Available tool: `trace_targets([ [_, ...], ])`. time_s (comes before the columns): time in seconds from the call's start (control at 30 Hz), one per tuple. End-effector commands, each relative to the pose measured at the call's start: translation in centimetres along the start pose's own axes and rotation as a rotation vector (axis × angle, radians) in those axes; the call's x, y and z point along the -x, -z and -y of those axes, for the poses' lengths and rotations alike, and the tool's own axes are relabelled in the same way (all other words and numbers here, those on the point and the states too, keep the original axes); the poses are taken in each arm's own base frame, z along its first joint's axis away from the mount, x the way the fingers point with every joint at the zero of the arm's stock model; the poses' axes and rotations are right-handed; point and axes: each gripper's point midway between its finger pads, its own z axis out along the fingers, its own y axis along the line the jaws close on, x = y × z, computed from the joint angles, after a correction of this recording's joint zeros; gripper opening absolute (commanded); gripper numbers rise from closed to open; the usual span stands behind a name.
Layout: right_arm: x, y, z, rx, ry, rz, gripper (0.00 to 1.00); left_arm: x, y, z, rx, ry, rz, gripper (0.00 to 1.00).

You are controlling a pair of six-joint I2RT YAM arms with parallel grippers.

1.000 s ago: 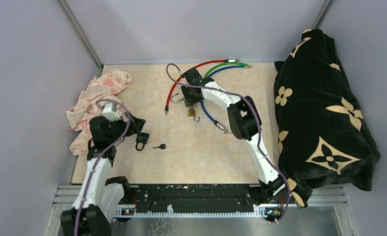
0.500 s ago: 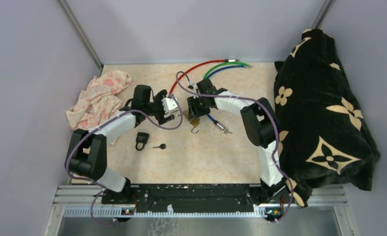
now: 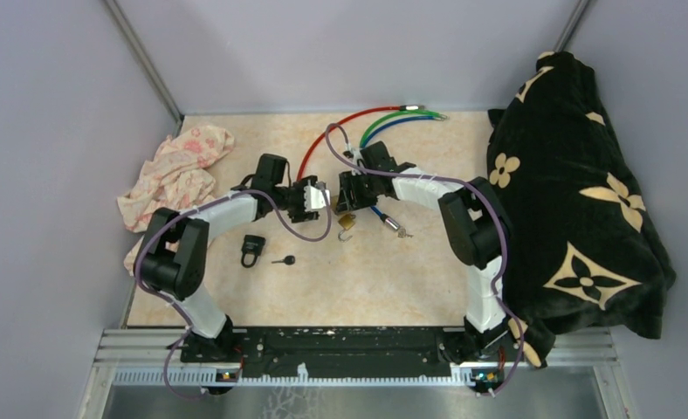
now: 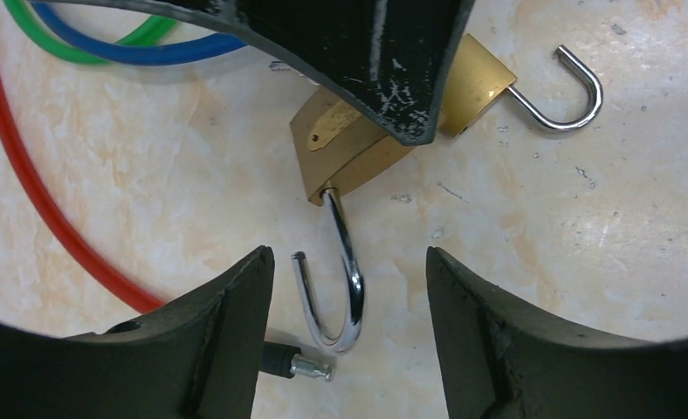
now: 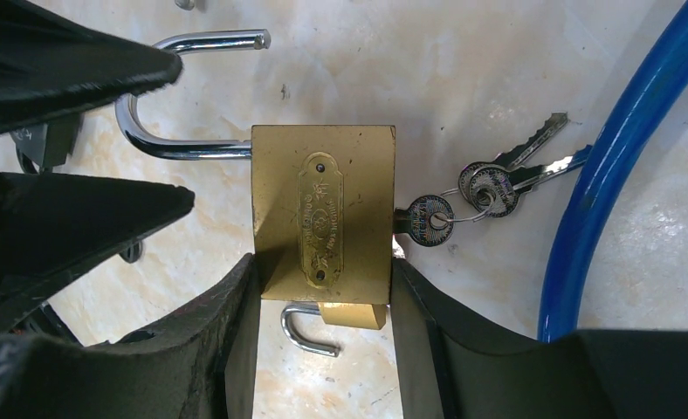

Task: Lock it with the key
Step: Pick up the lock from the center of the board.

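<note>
Mid-table, R jaws clamp brass padlock (image 5: 323, 214), key (image 5: 428, 216) in, shackle open.

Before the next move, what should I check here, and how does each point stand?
1. Grip: right gripper clamps padlock by its body, a finger on each side: ok.
2. Insertion: key sits in the padlock's keyhole: ok.
3. Approach: left gripper is open with the shackle between its fingers, untouched: ok.
4. Locked: not ok, the shackle is swung open.
5. Clearance: second padlock lies close by, partly under the held one in the right wrist view; contact: cannot tell.
</note>
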Motion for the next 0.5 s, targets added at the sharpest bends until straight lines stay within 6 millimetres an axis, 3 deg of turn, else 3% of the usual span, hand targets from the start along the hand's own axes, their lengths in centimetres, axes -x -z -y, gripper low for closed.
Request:
trace_targets([
  [0.0,5.9,3.2,-4.0,0.105,0.093,0.188,0.0,-0.4,-1.1,1.5,-0.051,0.021,-0.004,0.67],
  [0.13,5.8,3.3,-4.2,0.115,0.1,0.185,0.0,-1.9,-1.5,0.6,0.011,0.044,-0.059,0.5],
  [0.37,5.7,3.4,-4.4,0.133,0.109,0.19,0.0,-2.6,-1.7,-1.5,0.127,-0.009,-0.088,0.0],
  [0.47,5.6,3.5,-4.6,0.146,0.13,0.192,0.0,-1.2,-1.4,-2.4,0.149,0.046,-0.049,0.0],
])
